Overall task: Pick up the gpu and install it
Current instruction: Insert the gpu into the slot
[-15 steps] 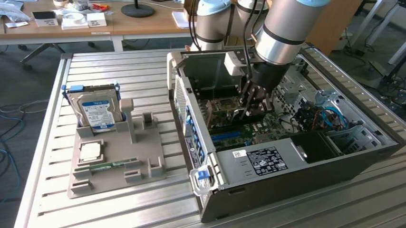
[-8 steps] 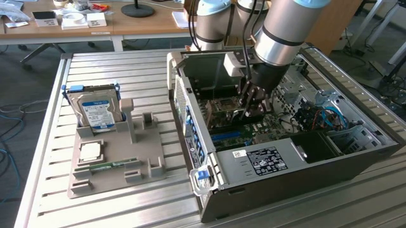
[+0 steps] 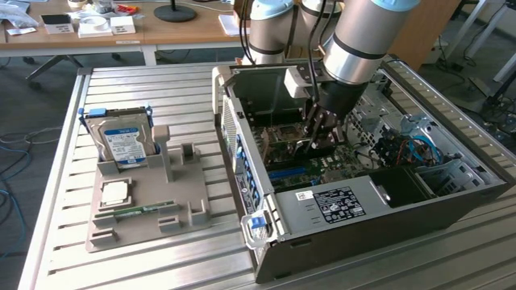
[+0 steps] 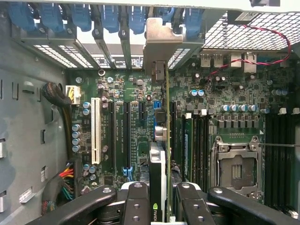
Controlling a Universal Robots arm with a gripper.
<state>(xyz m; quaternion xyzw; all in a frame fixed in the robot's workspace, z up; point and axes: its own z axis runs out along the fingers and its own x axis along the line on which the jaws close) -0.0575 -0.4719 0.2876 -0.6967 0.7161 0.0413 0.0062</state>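
Pincer (image 4: 161,199) is partly closed, fingers clamped on both faces of the gpu (image 4: 158,164). The card is held edge-on inside the case (image 3: 363,241), over the motherboard (image 4: 225,93), with its metal bracket (image 4: 161,42) at the rear slot openings. Can't tell whether the bottom edge is in a slot yet.

Risks, as I judge them:
- Card edge looks close to several parallel slots (image 4: 125,136). A small offset could push it onto the wrong slot or onto bare board, and pressing there may bend the board.
- Bracket sits tight under the blue latches (image 4: 93,18). It could snag on the rear frame and tilt the card.
- The grip is on a thin flat card, so a hard push may make it slide between the fingers.
- CPU socket (image 4: 236,171) is just beside the card. A sideways slip could hit it.

The case lies open-side up on a slatted metal tabletop (image 3: 161,90). On the exterior view's left is a grey parts holder (image 3: 145,229) with a hard drive (image 3: 121,142) standing in it, a RAM stick (image 3: 137,211) and a CPU (image 3: 115,193).

The room is a lab or office, with wooden desks (image 3: 161,30) on the far side and loose cables on the floor (image 3: 16,151) at the exterior view's left.
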